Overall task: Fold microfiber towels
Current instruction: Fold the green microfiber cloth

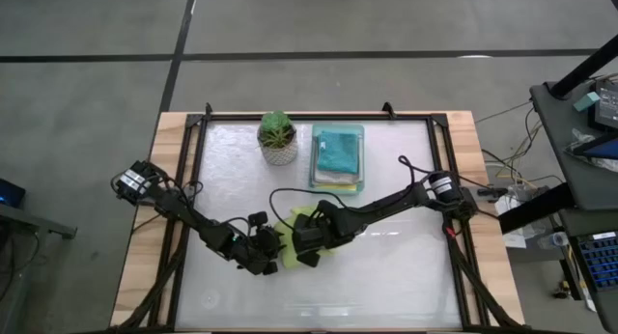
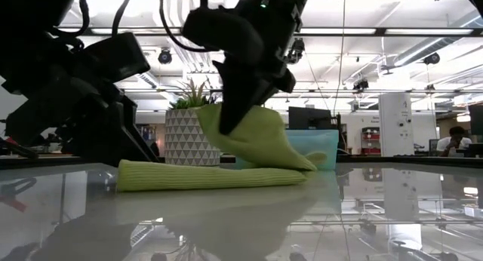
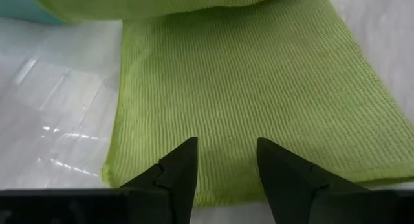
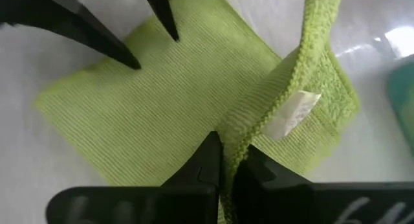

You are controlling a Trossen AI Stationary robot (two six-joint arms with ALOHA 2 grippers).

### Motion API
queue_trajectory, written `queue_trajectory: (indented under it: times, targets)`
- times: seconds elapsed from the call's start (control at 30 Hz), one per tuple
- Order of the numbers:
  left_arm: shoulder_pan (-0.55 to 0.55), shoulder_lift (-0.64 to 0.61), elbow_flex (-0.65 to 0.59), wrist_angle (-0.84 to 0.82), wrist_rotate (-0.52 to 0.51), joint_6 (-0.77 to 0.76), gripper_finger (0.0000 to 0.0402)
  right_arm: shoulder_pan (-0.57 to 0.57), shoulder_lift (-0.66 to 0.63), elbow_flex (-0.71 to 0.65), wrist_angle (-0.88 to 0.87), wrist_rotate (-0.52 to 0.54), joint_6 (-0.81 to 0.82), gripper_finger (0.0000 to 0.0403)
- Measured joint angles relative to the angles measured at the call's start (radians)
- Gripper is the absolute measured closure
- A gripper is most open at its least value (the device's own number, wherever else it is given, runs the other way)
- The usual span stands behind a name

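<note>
Right gripper is closed on a lifted edge of the lime green towel. Left gripper is open, fingers apart, pressing on the flat part.

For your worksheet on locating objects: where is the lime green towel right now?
In the high view, the lime green towel lies at the table's centre, between both hands, in front of the potted plant.
</note>
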Motion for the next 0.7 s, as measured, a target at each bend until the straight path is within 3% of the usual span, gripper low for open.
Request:
queue_trajectory:
  times: [0.4, 0.7]
  targets:
    - [0.0, 0.0, -0.025, 0.027, 0.0, -0.002, 0.0258, 0.003, 0.0, -0.006, 0.159, -0.01, 0.004, 0.039]
    - [0.0, 0.0, -0.03, 0.027, 0.001, -0.002, 0.0258, 0.002, 0.003, -0.008, 0.182, -0.009, 0.009, 0.039]
